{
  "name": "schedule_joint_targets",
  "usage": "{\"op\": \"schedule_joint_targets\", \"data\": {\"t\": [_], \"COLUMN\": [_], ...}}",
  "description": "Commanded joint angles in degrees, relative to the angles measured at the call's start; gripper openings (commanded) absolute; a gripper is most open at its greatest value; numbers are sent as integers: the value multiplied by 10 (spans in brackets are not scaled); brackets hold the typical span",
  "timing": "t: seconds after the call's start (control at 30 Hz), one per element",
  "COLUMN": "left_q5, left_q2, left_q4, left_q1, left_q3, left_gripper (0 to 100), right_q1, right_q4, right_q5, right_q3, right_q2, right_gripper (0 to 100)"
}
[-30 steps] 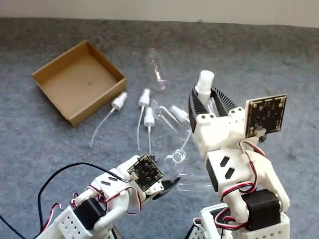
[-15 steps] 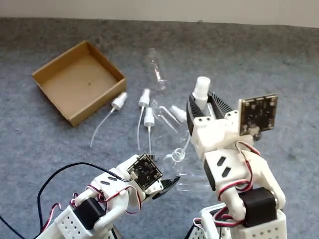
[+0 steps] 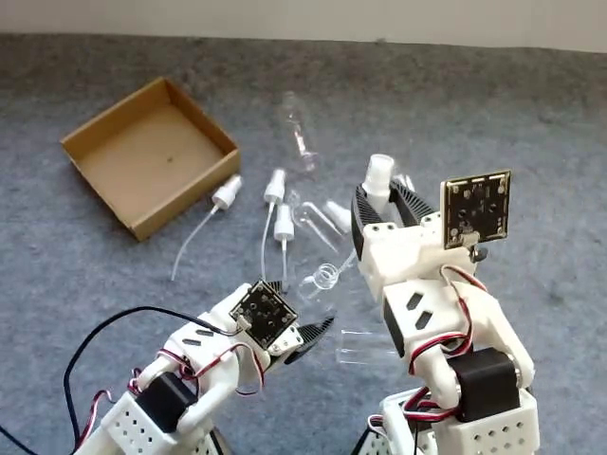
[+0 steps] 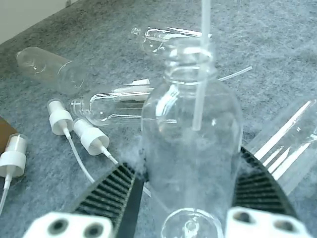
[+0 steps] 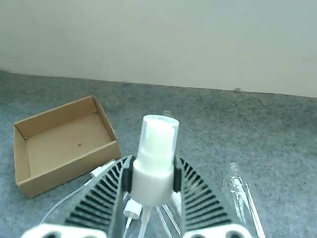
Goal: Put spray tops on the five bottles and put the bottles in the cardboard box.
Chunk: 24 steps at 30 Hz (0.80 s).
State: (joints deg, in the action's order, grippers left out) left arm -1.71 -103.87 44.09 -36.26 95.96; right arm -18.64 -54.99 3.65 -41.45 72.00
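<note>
Grey carpet [image 3: 531,114]; bottle [image 4: 193,144], tube [image 4: 204,15] perhaps inside.

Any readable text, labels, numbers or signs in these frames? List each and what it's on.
No legible text on any of these.
cardboard box: plain, no print.
clear bottle in the left gripper: no label.
spray top in the right gripper: no print.
camera boards: tiny marks, too small to read.
</note>
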Motion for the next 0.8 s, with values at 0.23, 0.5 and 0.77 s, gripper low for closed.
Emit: {"op": "schedule_joint_targets", "data": {"t": [0.23, 0.5, 0.77], "left_q5": [4, 4, 4], "left_q2": [-5, -5, -5], "left_q4": [-33, -33, -33], "left_q1": [7, 7, 7], "left_q3": [12, 12, 12], "left_gripper": [151, 151, 151], "right_q1": [-98, -100, -102], "right_q4": [-81, -137, -147], "right_q5": [-9, -9, -10], "right_q3": [5, 8, 7], "right_q2": [5, 5, 5], "right_gripper": [5, 119, 119]}}
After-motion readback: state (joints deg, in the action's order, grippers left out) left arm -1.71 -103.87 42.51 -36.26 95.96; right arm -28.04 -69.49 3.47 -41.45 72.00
